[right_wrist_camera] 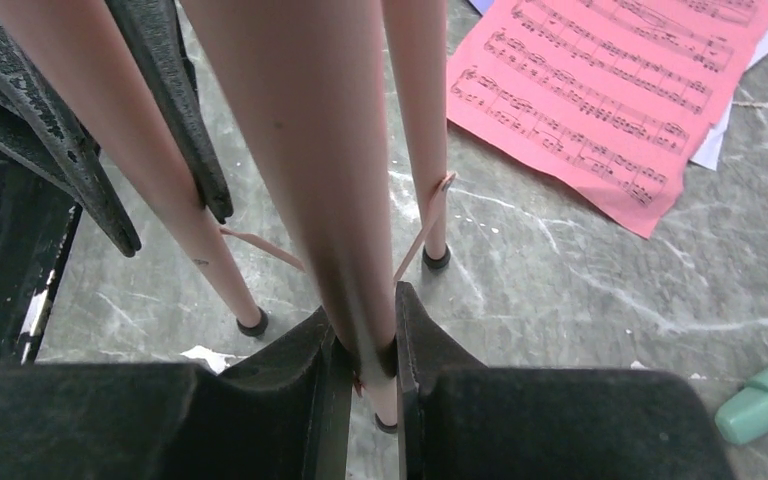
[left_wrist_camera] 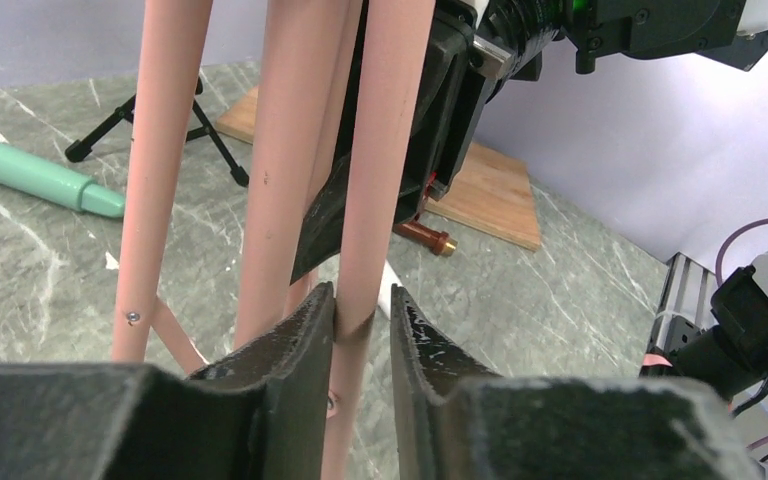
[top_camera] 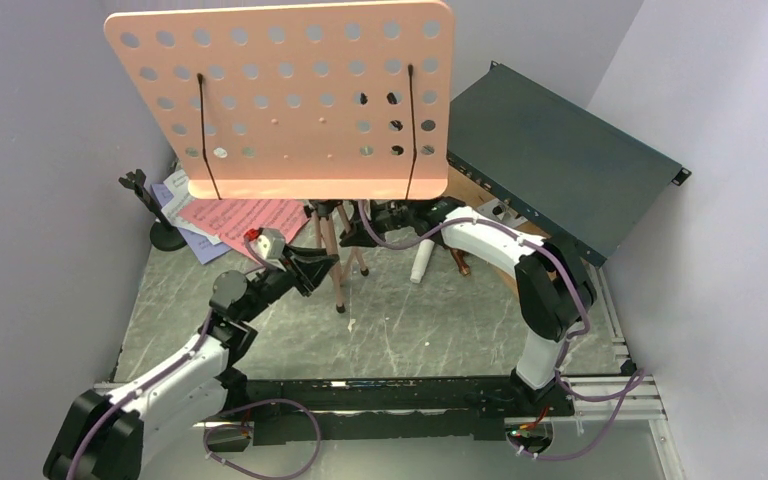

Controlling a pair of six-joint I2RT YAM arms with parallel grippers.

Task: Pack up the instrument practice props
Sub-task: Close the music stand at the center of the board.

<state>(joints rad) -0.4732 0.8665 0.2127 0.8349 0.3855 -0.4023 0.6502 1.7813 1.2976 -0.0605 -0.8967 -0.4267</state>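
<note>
Pink music stand stands upright mid-table, with both arms in at its legs under the plate.

Right gripper: clamped on one leg, well above the foot, pads tight on both sides.

Left gripper: jaws a little apart round a neighbouring leg. One pad touches the tube and there is a sliver of gap at the other. Not a firm hold, as I read it.

Handling (my estimate):
- The legs are thin painted tubes, stiff and smooth, and likely to slip or spin in the pads.
- The big perforated plate makes the stand top-heavy, so it will want to tip once a foot leaves the table.
- A better hold is high on a leg, close under the hub, rather than near the feet.

Room:
- A green microphone and a black microphone mount lie beyond the left gripper, off to its left.
- A wooden board lies beyond it to the right.
- A pink sheet lies flat on the table, ahead-right of the right gripper.
- Walls are close on both sides and a dark box sits behind the right arm, so the plate's edges have little swing room.
- The easiest way out looks to be back toward the arm bases.
</note>
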